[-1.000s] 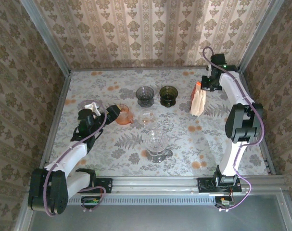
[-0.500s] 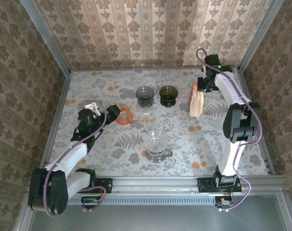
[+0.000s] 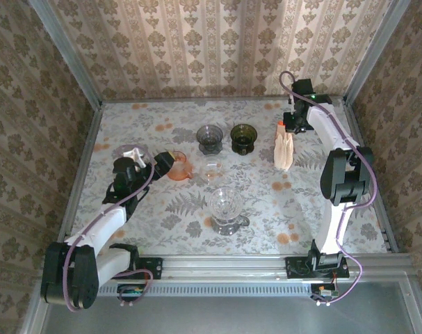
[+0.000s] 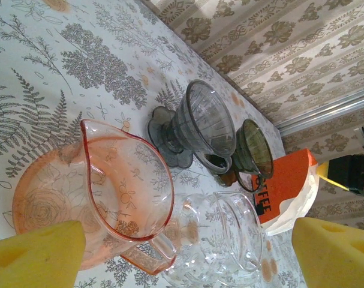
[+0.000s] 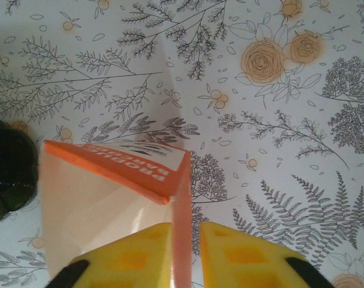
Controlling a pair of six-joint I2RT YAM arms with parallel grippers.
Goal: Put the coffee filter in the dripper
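The coffee filter pack [image 5: 104, 198] stands on the tabletop [image 5: 289, 120], its orange top flap between the right fingers [image 5: 247, 255], which are slightly parted. The left fingers [image 4: 334, 255] are spread wide, holding nothing.

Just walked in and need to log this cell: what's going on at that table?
The right gripper is at the back right of the table, with the orange top flap of the coffee filter package between its pads; whether it actually grips is unclear. The left gripper hangs open beside the pink glass pitcher. A grey dripper, green dripper and clear glass dripper stand mid-table, none visibly holding a filter.
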